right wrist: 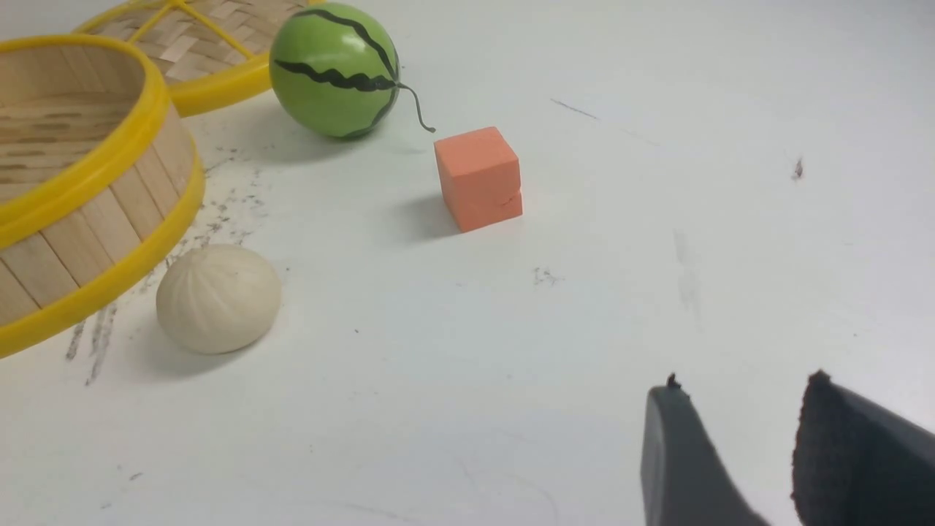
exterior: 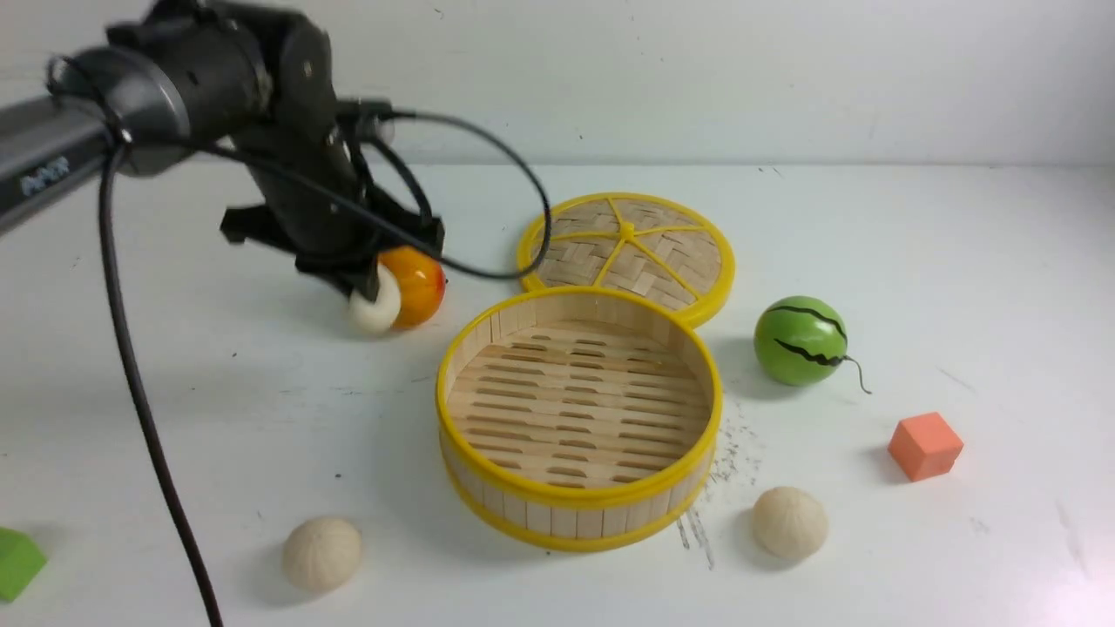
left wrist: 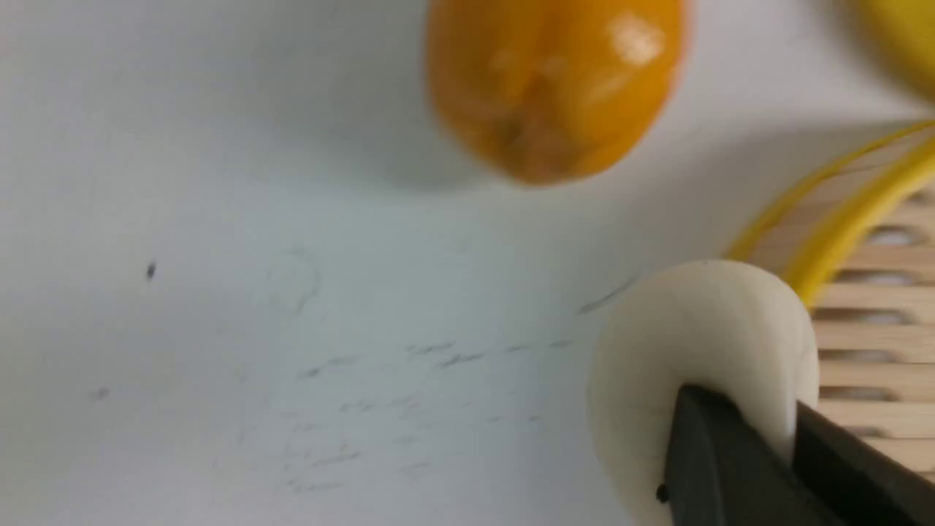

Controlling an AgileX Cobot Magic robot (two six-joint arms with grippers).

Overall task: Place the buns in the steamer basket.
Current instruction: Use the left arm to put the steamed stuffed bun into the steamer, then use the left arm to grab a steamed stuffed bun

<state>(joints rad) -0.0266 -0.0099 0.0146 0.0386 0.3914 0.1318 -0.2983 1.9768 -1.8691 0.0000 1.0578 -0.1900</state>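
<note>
L gripper (exterior: 373, 300) fingers (left wrist: 712, 467): closed on the gripped bun (exterior: 376, 306), one dark finger each side. The bun is squeezed btw them w/ most of its white body bulging past the tips. It's held up well clear of the table (exterior: 958, 261).

The gripped bun is off the far-left side of the steamer basket (exterior: 579, 505), outside it. It's clear of the orange fruit (exterior: 420, 283), which lies on its basket side. L arm reaches in from the left, black cable drooping off it.

R gripper (right wrist: 741, 391): fingers spread, bare table showing in the gap. It's low over the table, right of the basket and well apart from it.

The basket is upright, slatted floor showing, all 3 buns outside it.
- Near-left bun (exterior: 322, 553): on the table, front-left of basket, apart from it.
- Near-right bun (exterior: 789, 521): front-right, just beside the basket wall.
- Woven lid (exterior: 627, 248): flat behind the basket. Its rim meets the basket's far rim in front view; can't tell if they touch.
- Watermelon ball (exterior: 800, 341): near the basket's right side.
- Orange cube (exterior: 925, 446): further right, past the near-right bun.
- Green block (exterior: 16, 562): far left of basket, at frame edge.
</note>
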